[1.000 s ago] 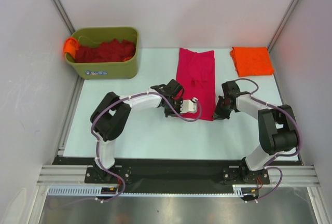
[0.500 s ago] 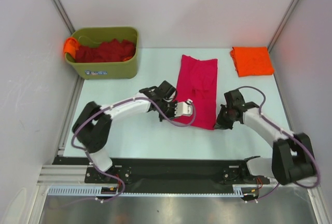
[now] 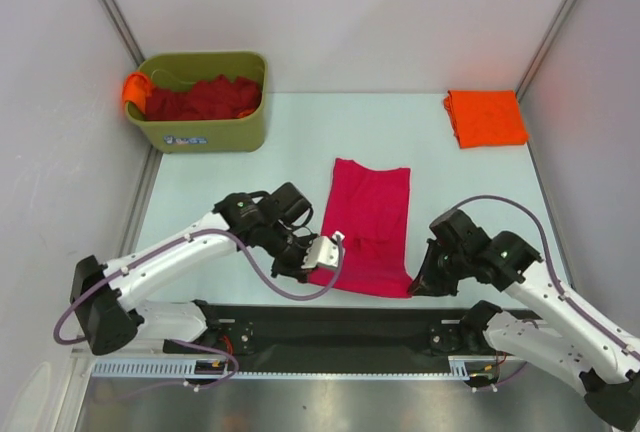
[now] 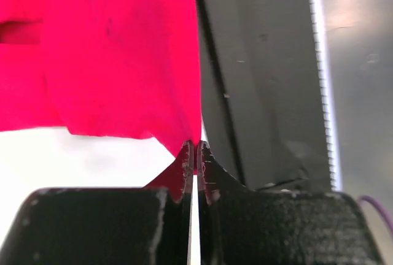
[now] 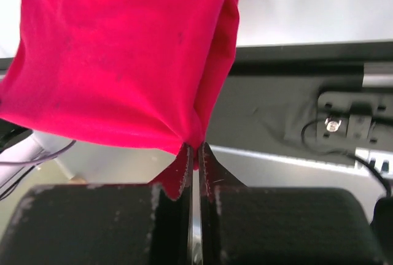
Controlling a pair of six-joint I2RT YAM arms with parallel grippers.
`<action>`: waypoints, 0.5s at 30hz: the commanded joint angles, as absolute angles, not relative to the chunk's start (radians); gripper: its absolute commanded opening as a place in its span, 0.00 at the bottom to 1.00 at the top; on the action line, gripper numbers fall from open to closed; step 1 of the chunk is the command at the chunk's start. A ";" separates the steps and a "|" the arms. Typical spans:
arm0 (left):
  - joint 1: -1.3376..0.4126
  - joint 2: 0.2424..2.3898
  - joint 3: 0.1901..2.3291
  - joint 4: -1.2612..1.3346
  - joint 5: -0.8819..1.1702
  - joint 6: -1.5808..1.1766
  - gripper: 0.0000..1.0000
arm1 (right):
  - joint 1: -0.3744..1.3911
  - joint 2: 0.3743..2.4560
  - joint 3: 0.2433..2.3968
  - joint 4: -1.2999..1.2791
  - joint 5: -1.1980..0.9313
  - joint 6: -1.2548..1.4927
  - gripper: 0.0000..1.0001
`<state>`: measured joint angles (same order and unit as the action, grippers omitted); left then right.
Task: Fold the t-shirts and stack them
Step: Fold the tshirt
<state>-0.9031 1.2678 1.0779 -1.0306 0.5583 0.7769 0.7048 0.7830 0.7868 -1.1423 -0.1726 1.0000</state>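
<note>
A crimson-pink t-shirt (image 3: 368,224), folded into a long strip, lies on the pale table (image 3: 230,192) with its near end at the front edge. My left gripper (image 3: 322,267) is shut on its near left corner (image 4: 184,136). My right gripper (image 3: 412,287) is shut on its near right corner (image 5: 196,131). Both corners are lifted and pulled toward the arm bases. A folded bright orange t-shirt (image 3: 485,117) lies at the back right. Dark red t-shirts (image 3: 205,98) fill the olive-green bin (image 3: 205,130).
The olive-green bin stands at the back left with an orange cloth (image 3: 133,89) hanging over its left rim. White walls close in the left, back and right. A black base rail (image 3: 330,327) runs along the near table edge.
Both grippers have pulled the crimson-pink t-shirt toward the near edge. The shirt has slid forward from the back of the table, and both arms have drawn back and up.
</note>
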 commanded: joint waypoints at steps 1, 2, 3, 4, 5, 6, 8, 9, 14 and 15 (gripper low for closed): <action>-0.855 1.235 1.123 -1.187 0.638 0.766 0.00 | 0.716 0.854 0.894 -1.258 -0.126 1.030 0.00; -0.835 1.242 1.140 -1.158 0.646 0.759 0.00 | 0.700 0.879 0.908 -1.247 -0.117 1.003 0.00; -0.787 1.270 1.152 -1.137 0.647 0.740 0.00 | 0.674 0.911 0.926 -1.235 -0.114 0.968 0.00; -0.763 1.288 1.170 -1.120 0.644 0.730 0.00 | 0.642 0.963 0.948 -1.201 -0.121 0.898 0.00; -0.740 1.308 1.214 -1.097 0.640 0.720 0.00 | 0.552 0.991 0.959 -1.178 -0.133 0.853 0.00; -0.691 1.359 1.238 -1.086 0.641 0.709 0.00 | 0.505 1.014 0.966 -1.122 -0.165 0.816 0.00; -0.652 1.414 1.313 -1.059 0.631 0.704 0.00 | 0.361 1.090 0.983 -1.053 -0.227 0.717 0.00; -0.626 1.439 1.339 -1.049 0.611 0.703 0.00 | 0.326 1.120 0.992 -1.022 -0.239 0.692 0.00; -0.574 1.662 1.544 -0.996 0.529 0.696 0.00 | 0.220 1.392 1.148 -0.875 -0.244 0.594 0.00; -0.559 1.704 1.580 -0.996 0.514 0.693 0.00 | 0.197 1.426 1.169 -0.855 -0.247 0.591 0.00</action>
